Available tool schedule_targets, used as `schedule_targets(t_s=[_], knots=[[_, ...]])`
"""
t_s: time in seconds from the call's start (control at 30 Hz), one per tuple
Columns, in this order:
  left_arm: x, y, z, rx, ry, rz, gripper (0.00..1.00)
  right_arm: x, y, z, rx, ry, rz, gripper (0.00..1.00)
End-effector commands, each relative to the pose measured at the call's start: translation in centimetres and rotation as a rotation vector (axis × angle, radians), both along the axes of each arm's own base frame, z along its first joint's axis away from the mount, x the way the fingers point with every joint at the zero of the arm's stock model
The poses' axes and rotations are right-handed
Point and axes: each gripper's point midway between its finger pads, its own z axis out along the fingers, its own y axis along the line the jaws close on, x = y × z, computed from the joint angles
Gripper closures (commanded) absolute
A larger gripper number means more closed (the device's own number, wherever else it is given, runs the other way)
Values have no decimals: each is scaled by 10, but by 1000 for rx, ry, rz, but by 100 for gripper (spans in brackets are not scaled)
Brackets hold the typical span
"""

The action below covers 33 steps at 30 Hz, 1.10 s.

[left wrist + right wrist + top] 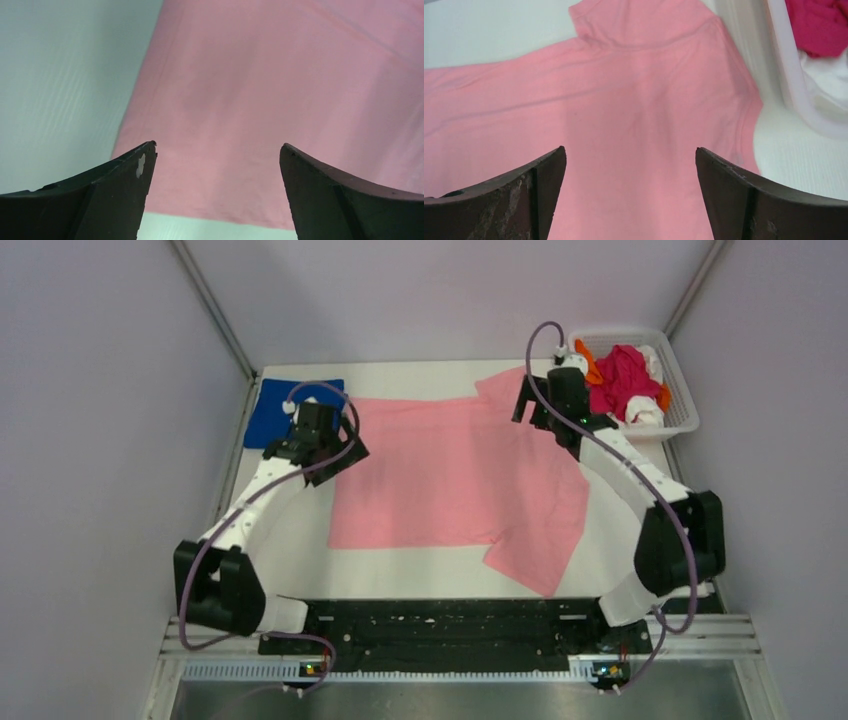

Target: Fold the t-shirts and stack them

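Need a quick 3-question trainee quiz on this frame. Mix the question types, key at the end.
1. True or false: the pink t-shirt is already folded.
2. Which shirt colour is not in the basket? A magenta, B orange, C blue.
3. Fill in the gap: the left claw and the right claw both hang over the pink t-shirt with their jaws ____.

Key
1. False: it lies spread flat on the table.
2. C: the blue t-shirt lies at the table's far left corner.
3. Open, holding nothing.
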Motion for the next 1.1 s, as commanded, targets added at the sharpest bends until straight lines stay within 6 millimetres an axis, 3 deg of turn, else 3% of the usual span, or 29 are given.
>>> schedule_targets(t_s=[0.0,0.07,0.17,0.37,0.67,0.97,1.07], knots=[[-70,35,-36,74,112,134,4,-48,-11,6,116,-83,-92,1],[-99,50,-47,101,156,216,7,-73,-17,0,153,-89,-117,1],[-126,56,-65,95,186,245,17,-105,-23,-8,192,-92,-129,1],[-145,59,-96,84,237,307,31,-142,-36,-28,169,-39,-154,1],[-144,58,-119,98,307,316,48,-152,-41,-36,162,-22,-171,1],[-144,57,-137,107,346,317,52,-154,-42,-37,158,-14,-174,1],[-144,57,-143,111,362,314,58,-154,-43,-36,158,-17,-177,1]])
